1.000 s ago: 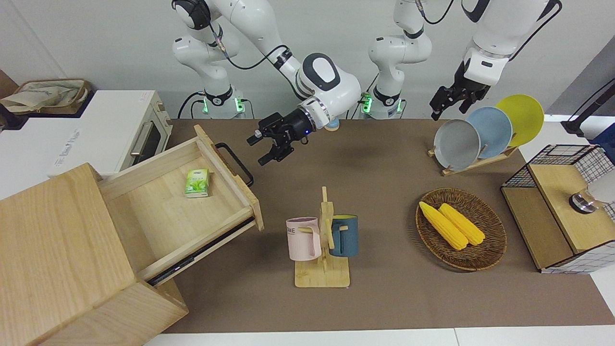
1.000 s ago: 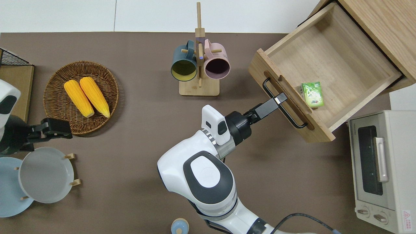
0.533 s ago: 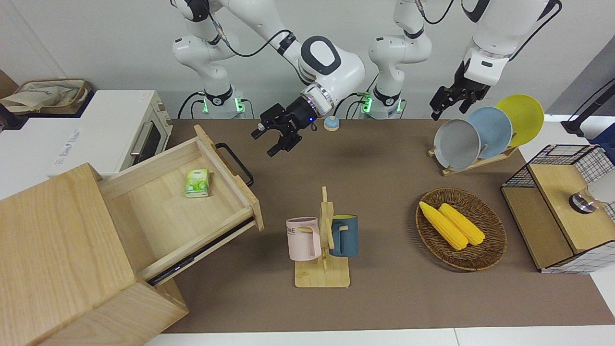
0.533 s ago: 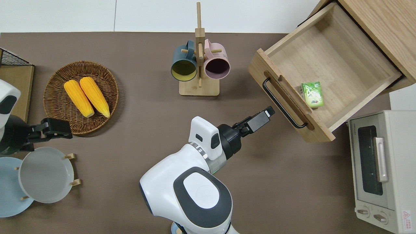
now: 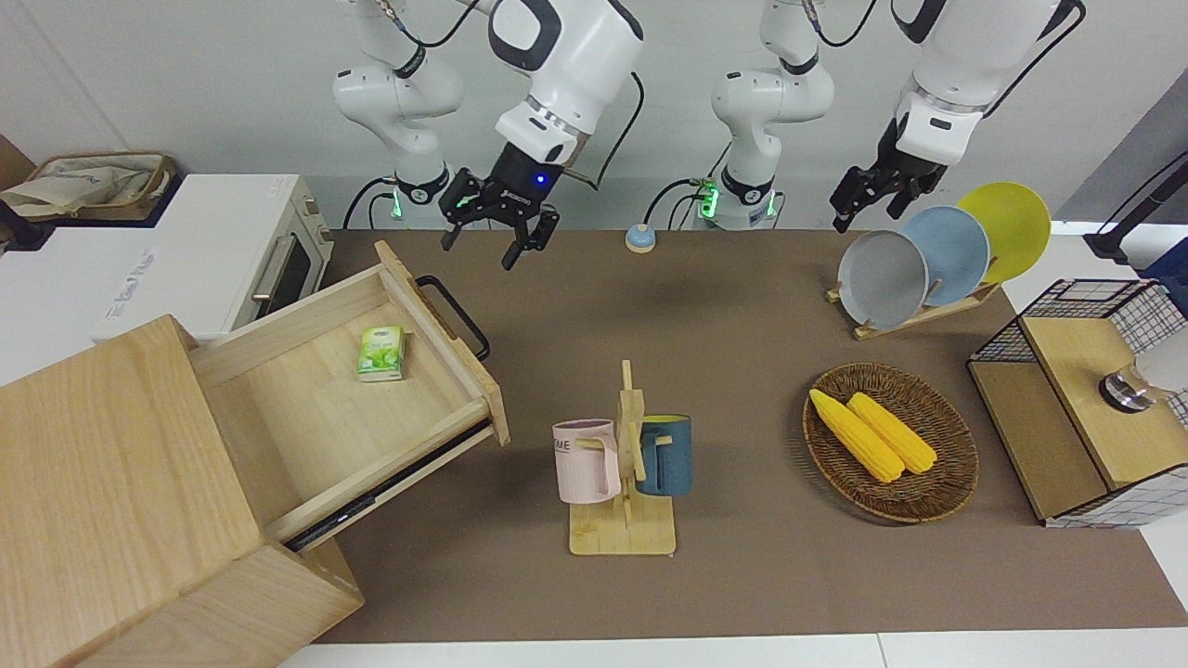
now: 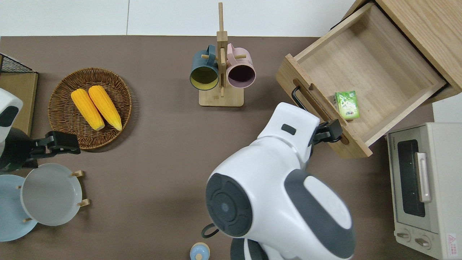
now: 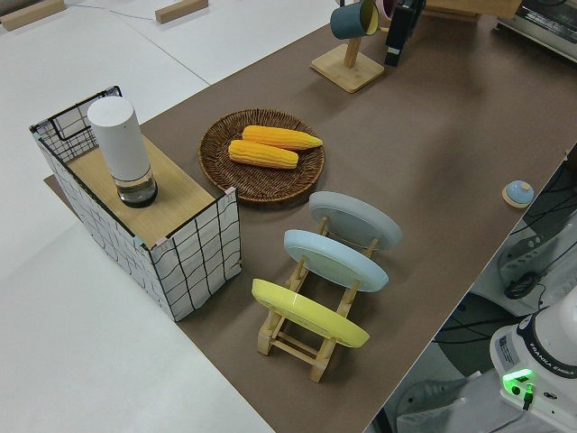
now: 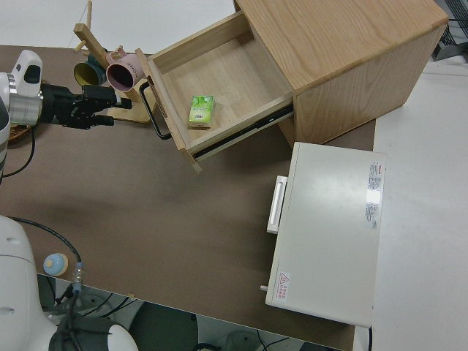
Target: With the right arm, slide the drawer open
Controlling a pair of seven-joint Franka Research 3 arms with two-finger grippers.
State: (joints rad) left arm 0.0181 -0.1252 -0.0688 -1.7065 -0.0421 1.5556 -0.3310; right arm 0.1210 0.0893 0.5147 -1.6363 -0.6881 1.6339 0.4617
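Note:
The light-wood drawer [image 5: 316, 408] [image 6: 375, 61] stands pulled far out of the pale oak cabinet [image 5: 111, 464] [image 6: 429, 25]. A small green packet [image 5: 381, 353] [image 6: 346, 104] lies inside it. Its black bar handle [image 5: 455, 315] [image 6: 296, 94] is free, and the right arm hides part of it from overhead. My right gripper [image 5: 484, 243] [image 6: 330, 131] hangs high in the air, open and empty, its blue light on. Overhead it shows over the end of the drawer front nearer to the robots. The left arm is parked.
A white toaster oven [image 5: 232, 250] [image 6: 422, 187] stands beside the cabinet, nearer to the robots. Mid-table stands a mug rack [image 5: 622, 464] with two mugs. A corn basket [image 5: 891, 441], a plate rack [image 5: 928, 255] and a wire crate [image 5: 1086, 390] fill the left arm's end.
My right gripper has pulled back from the drawer handle, risen and swung toward the robots, staying open. The drawer and the left arm have not moved.

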